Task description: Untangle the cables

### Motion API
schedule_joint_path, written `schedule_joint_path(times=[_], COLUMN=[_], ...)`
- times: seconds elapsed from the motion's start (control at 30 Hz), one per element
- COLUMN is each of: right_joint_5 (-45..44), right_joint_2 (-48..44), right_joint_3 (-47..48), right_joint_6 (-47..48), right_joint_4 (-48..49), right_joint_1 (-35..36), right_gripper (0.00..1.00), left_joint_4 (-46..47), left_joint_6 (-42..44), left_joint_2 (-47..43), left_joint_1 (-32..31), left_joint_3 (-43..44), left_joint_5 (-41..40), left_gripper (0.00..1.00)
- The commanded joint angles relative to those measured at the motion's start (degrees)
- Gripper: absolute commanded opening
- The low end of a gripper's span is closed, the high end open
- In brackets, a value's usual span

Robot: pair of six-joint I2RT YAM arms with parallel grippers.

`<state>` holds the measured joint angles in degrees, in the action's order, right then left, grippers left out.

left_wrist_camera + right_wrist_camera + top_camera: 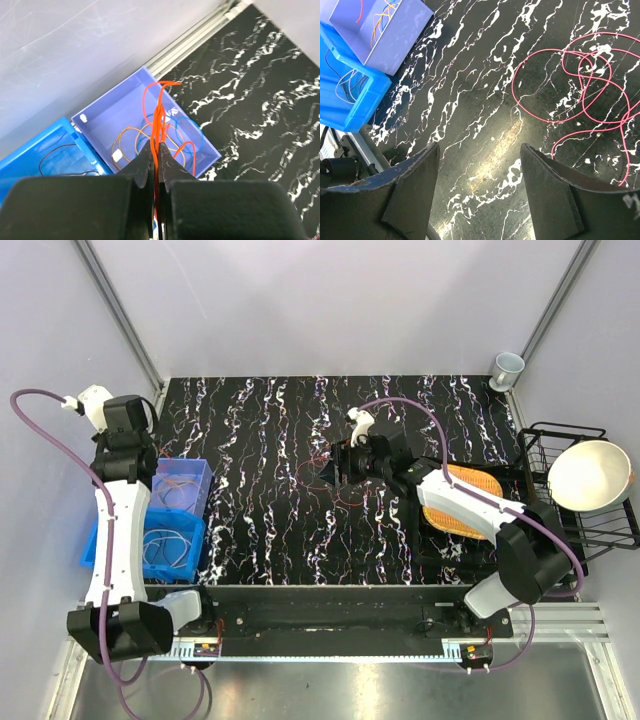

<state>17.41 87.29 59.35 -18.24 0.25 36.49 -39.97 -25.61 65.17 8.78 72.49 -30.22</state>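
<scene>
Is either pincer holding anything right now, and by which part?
The left pincer pinches an orange cable along its bunched loops; the right pincer is open, empty.

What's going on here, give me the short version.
The left pincer is shut on an orange cable, holding it by the lilac bin, where other thin cables already lie. The right pincer hangs open above the black marbled table, beside a red cable that lies there in loose loops, not yet gripped.

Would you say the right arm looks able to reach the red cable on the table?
Probably yes: the open right gripper hovers near the red cable, with nothing covering it.
</scene>
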Motion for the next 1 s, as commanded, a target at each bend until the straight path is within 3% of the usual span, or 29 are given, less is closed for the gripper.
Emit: schedule_joint_path(times=[0.0, 0.13, 0.17, 0.23, 0.27, 0.6, 0.77, 0.87, 0.97], right_joint_5=[-1.3, -0.7, -0.5, -0.3, -0.2, 0.1, -0.5, -1.8, -5.8], right_joint_2=[0.1, 0.5, 0.6, 0.7, 0.6, 0.9, 0.7, 0.5, 0.1], right_joint_3=[-0.3, -0.1, -0.1, -0.2, -0.2, -0.1, -0.2, -0.5, -0.7], right_joint_6=[0.4, 0.0, 0.0, -0.2, -0.3, -0.5, -0.6, -0.8, -1.4], right_joint_4=[2.8, 2.8, 2.8, 2.8, 2.8, 2.7, 2.8, 2.7, 2.1], right_joint_1=[-1.2, -1.5, -1.6, -1.6, -1.8, -1.9, -2.1, -2.4, -2.9], right_gripper=[0.71, 0.71, 0.71, 0.71, 0.71, 0.71, 0.71, 0.71, 0.71], left_joint_4=[5.0, 5.7, 5.8, 5.5, 5.6, 7.3, 9.4, 11.0, 11.1], left_joint_6=[-2.6, -3.2, -3.2, -3.2, -3.2, -1.2, 0.5, 2.0, 3.4], left_joint_2=[0.6, 0.8, 1.2, 1.4, 1.2, -0.6, -1.4, -1.6, 0.0], left_joint_1=[2.1, 2.7, 3.0, 3.6, 3.6, 3.5, 2.9, 0.8, -5.2], left_joint_3=[-0.9, -1.8, -1.8, -1.7, -1.7, -3.1, -4.1, -4.5, -3.5], left_joint_5=[-1.0, -0.8, -0.5, 1.3, 1.6, 4.8, 10.9, 16.0, 18.4], left_gripper=[0.00, 0.00, 0.13, 0.62, 0.98, 0.99, 0.99, 0.99, 0.99])
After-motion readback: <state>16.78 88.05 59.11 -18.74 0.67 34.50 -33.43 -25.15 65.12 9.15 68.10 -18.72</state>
